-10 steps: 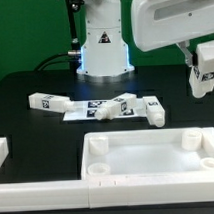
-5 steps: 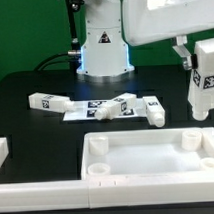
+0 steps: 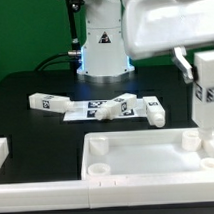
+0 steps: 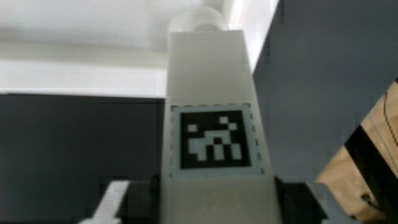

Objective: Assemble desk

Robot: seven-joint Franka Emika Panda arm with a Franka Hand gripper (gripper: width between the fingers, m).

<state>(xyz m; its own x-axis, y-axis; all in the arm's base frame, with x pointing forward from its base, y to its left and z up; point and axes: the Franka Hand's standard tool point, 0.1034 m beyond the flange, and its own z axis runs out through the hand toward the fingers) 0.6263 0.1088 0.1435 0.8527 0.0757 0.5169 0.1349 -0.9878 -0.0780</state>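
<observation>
Starting at the exterior view's left, you've got a chunky white barrier block (image 3: pixel 1 151) poking in at the edge. Past that, one white square-post plastic leg with a black-and-white tag (image 3: pixel 45 100) lies flat on the black table (image 3: pixel 26 123). Next over is the marker board (image 3: pixel 75 114), with two more of those white legs (image 3: pixel 108 109) (image 3: pixel 147 110) lying across it, close together. In front of them sits your big white tray-like plastic tabletop with the raised rim (image 3: pixel 146 137), open side up, round sockets in its corners. Then on the exterior view's right is your white two-finger gripper (image 4: pixel 201 205), clenched on a fourth white tagged leg (image 3: pixel 208 103). The wrist view shows a finger on each side of the post, tag facing the camera. That leg hangs upright right by the tabletop's far corner socket (image 3: pixel 189 139), but honestly you can't tell whether its lower end is touching the tray.
</observation>
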